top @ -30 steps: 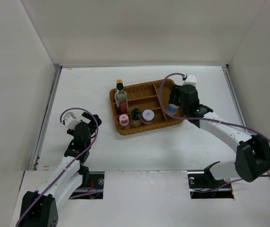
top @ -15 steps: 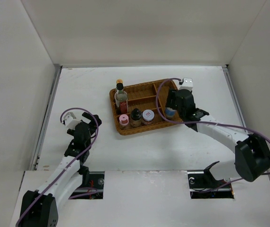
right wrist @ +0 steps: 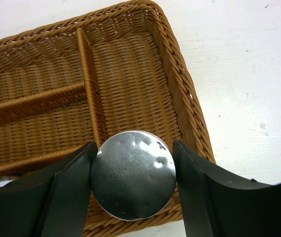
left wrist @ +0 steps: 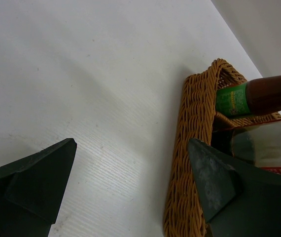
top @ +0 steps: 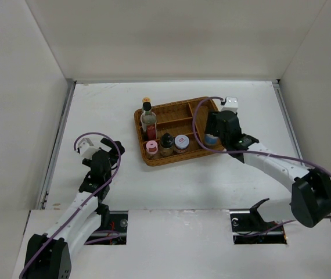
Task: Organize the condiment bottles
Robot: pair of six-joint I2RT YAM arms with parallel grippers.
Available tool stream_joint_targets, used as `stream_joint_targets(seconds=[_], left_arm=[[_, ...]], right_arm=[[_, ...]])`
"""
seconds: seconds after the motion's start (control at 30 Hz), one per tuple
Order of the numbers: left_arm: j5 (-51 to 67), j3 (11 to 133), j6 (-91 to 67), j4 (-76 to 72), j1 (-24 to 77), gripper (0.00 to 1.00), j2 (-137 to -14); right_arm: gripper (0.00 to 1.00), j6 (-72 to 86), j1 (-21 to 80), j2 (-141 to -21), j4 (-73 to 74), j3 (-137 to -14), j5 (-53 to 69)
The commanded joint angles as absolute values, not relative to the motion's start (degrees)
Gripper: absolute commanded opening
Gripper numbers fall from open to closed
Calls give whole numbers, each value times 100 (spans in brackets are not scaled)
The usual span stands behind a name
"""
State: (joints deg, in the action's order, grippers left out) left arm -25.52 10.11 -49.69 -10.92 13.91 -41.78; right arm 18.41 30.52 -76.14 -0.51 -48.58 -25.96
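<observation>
The right gripper [right wrist: 133, 165] pinches the silver-lidded jar [right wrist: 133, 185] by its sides, over the front corner of the wicker tray's [right wrist: 180, 94] right-end compartment. The left gripper [left wrist: 130, 187] hangs spread low over the worktop [left wrist: 81, 74], left of the tray.

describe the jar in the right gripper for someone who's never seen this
Find the brown wicker tray mid-table, then look at its right end. The jar there is held by the right gripper; it alone has a flat silver lid and blue label.
</observation>
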Motion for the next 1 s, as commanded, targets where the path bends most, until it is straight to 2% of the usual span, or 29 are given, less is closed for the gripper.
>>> stream_joint_targets(seconds=[0.0,0.2,0.4,0.57,0.8,0.97], left_arm=[[-2470,993,-4931,-1248,1375,100,-4148],[-2452,976,-4931,-1257,1367,100,-4131],[-2452,958,-4913,-1257,1358,100,-4113],[-2443,984,-4913,-1248,1358,100,-4175],[-2408,993,-4904,-1248,1358,100,-4184],[-2391,993,-4904,-1257,1410,100,-4201]], right_arm=[[65,1890,3107,-7865,-307,-4931,-2689],[78,1951,3124,-8095,-615,-4878,-2707],[84,1969,3133,-7814,-598,-4869,-2751],[100,1969,3133,-7366,-571,-4825,-2856],[100,2039,3107,-6040,-878,-4422,-3216],[100,2731,2476,-4862,-1116,-3500,-3551]])
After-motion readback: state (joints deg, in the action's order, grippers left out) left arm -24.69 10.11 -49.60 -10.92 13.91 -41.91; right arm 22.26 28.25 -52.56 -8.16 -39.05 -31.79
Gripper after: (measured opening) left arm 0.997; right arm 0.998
